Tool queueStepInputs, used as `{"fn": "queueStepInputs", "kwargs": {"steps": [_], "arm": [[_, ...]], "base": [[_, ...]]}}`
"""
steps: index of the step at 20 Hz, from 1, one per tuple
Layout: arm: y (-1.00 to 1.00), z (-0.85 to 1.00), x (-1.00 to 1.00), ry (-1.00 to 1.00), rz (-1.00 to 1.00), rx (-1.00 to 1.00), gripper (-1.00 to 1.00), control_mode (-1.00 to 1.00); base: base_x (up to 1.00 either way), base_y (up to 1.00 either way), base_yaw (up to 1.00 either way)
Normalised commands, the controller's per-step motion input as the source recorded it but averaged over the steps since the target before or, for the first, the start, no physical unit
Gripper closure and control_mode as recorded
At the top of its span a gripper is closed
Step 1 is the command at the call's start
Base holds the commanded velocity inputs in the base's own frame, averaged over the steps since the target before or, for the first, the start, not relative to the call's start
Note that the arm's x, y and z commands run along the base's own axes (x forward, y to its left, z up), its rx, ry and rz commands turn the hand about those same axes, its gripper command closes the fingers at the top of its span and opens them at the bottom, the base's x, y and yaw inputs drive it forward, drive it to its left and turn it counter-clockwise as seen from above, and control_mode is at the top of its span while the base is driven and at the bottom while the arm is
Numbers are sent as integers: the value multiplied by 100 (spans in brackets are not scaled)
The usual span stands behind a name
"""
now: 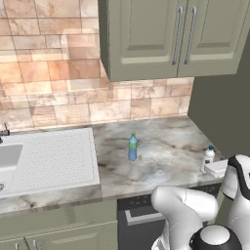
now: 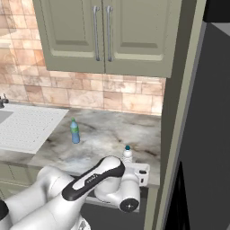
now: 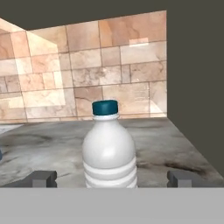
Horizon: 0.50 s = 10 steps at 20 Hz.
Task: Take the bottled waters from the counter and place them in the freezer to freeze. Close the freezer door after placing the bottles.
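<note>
Ribbed bottle [image 3: 109,148]: upright, dark cap on, nearest the hand camera, centred between the two finger tips; it stands near the counter's front right corner.
Claw [image 3: 110,178]: spread wide, holding nothing, one tip on each side of the bottle and apart from it.
Blue bottle [image 1: 133,146]: upright mid-counter, just right of the sink's drainboard [image 1: 53,156], well apart from the claw.
Counter [image 1: 166,146]: marbled stone, bare around both bottles.
Step in hand: grasping the ribbed bottle, by my reading.
Doing it well: keep the hand level and centred, advance until the tips flank the body below the shoulder, then close evenly so it does not tip.
</note>
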Motion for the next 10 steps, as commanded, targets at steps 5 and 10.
{"fn": "queueStepInputs", "kwargs": {"steps": [5,10], "arm": [[3,0,8,0,0,0,-100,-100],[0,0,12,0,0,0,-100,-100]], "base": [[0,0,0],[0,0,0]]}}
